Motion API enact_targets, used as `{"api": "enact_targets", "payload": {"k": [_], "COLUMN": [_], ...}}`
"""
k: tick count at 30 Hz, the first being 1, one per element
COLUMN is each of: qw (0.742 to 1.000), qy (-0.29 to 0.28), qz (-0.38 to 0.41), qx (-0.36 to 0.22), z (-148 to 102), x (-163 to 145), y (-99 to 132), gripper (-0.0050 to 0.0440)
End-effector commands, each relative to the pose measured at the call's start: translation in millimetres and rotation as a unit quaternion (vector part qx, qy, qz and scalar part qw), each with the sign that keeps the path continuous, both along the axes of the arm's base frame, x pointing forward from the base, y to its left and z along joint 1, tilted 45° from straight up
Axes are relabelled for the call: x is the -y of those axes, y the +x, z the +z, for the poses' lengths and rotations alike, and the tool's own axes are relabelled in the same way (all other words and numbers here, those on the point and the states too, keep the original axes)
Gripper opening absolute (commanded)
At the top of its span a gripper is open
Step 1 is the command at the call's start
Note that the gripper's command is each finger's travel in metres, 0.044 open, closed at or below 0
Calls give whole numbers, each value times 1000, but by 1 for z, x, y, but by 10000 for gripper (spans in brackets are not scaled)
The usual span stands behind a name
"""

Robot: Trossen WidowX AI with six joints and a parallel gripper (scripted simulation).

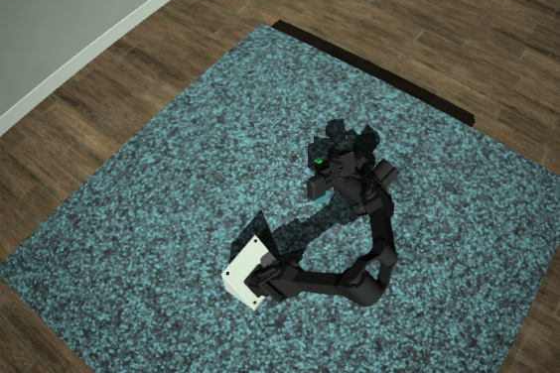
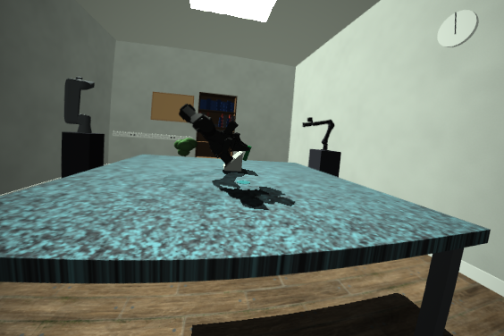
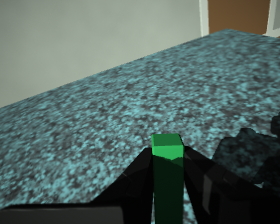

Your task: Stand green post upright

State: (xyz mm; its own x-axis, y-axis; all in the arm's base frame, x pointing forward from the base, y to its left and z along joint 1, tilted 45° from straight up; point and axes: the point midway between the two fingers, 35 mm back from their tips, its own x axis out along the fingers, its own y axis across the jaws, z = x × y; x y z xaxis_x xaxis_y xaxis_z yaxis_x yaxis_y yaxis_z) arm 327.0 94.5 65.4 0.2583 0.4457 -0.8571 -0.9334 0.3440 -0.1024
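Above cyan circle | gripper clamps green post

From above, the black gripper covers almost all of the green post — only a tiny green bit peeks out. The cyan circle is mostly hidden under the arm too; just a small sliver shows. In the wrist view the lower end of the post runs off the bottom edge, and the dark fingers hide its sides. From the side view the circle is too small to make out well.
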Motion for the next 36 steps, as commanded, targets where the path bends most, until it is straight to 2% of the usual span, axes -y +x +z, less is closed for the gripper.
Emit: {"api": "enact_targets", "payload": {"k": [1,36], "qw": [1000,989], "qy": [8,67], "qz": [7,55], "qx": [19,119], "z": [7,24], "x": [-1,4], "y": [1,-5], "gripper": [22,22]}}
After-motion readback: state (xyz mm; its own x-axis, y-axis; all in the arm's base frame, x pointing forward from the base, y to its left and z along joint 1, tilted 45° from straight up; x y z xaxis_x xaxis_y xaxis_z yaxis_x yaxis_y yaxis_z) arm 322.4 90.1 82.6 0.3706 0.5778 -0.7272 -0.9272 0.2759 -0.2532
